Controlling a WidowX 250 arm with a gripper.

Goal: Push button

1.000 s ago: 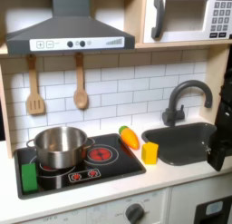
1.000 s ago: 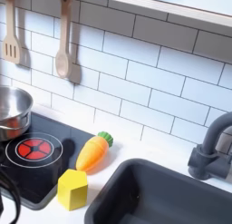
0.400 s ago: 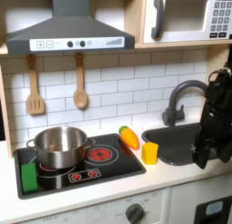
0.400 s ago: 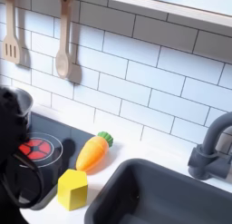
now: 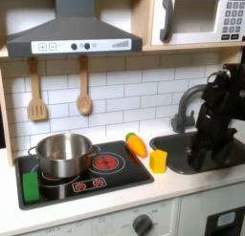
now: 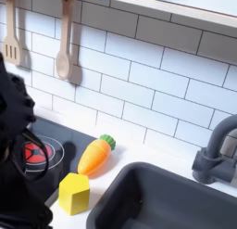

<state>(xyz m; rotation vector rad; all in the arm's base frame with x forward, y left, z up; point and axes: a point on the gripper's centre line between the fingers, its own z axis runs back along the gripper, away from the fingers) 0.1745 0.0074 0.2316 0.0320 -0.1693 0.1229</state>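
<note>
Pincer (image 5: 198, 160) hangs over sink (image 5: 182, 142), state unclear; button indistinguishable.

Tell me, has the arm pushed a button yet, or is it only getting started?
Nothing looks done yet. In the first exterior view the arm hangs over the sink, its tool too dark to read, touching nothing I can make out. The buttons on the hood panel and the microwave keypad sit well above it. Left: reach a button and press it.
</note>
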